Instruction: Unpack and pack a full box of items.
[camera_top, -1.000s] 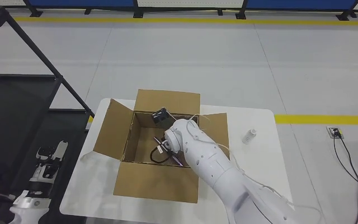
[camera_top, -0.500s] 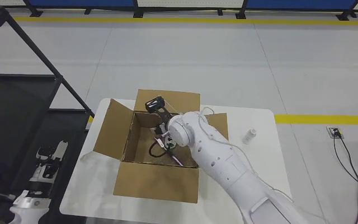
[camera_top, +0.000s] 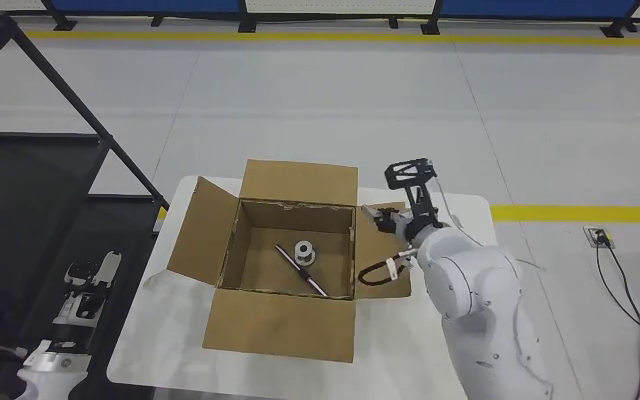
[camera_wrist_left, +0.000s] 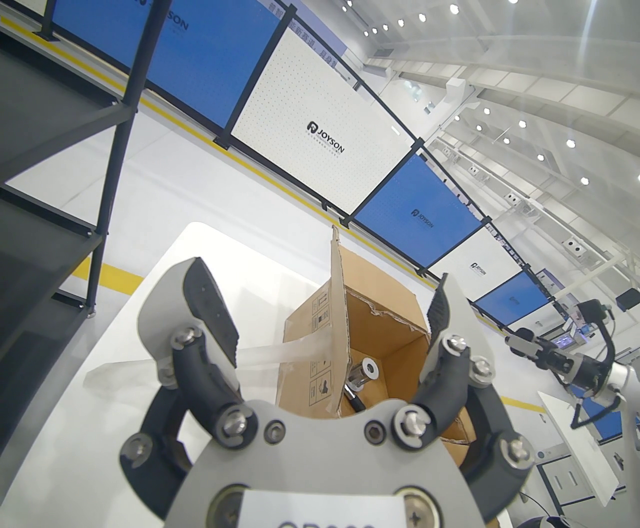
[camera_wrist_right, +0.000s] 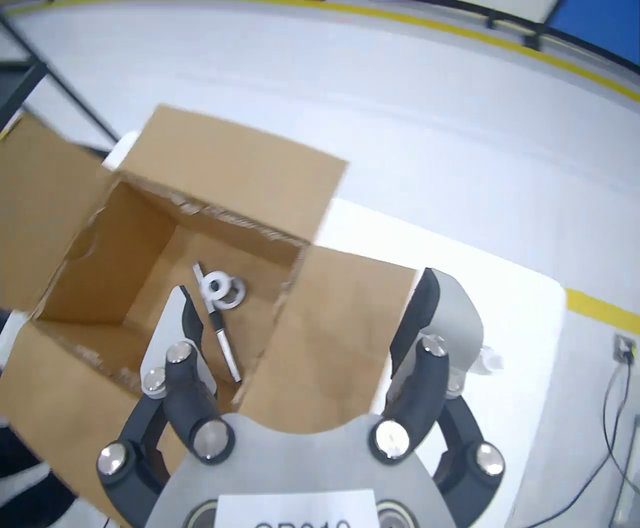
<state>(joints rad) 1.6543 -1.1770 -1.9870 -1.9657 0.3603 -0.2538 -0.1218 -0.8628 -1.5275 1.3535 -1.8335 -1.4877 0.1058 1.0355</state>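
Observation:
The open cardboard box (camera_top: 285, 325) stands in the middle of the white table (camera_top: 470, 215). On its floor lie a white tape roll (camera_top: 304, 252) and a white and black pen (camera_top: 300, 268); the right wrist view shows the roll (camera_wrist_right: 222, 290) and the pen (camera_wrist_right: 225, 345) too. My right gripper (camera_top: 382, 214) hangs above the box's right flap (camera_wrist_right: 340, 320), open (camera_wrist_right: 300, 285) and with nothing between its fingers. My left gripper (camera_wrist_left: 320, 280) is open and empty, well above table height off the table's left side, facing the box (camera_wrist_left: 320, 325). The roll (camera_wrist_left: 365, 370) shows through the box's open corner.
A small clear bottle (camera_wrist_right: 490, 360) lies on the table to the right of the box, mostly behind a finger. A strip of clear tape (camera_wrist_left: 280, 350) hangs from the box's left wall. A dark metal rack (camera_top: 60, 180) stands left of the table.
My right arm has come up out of the box and swung right, over the right flap. It now covers the bottle in the top view. The roll and pen lie uncovered.

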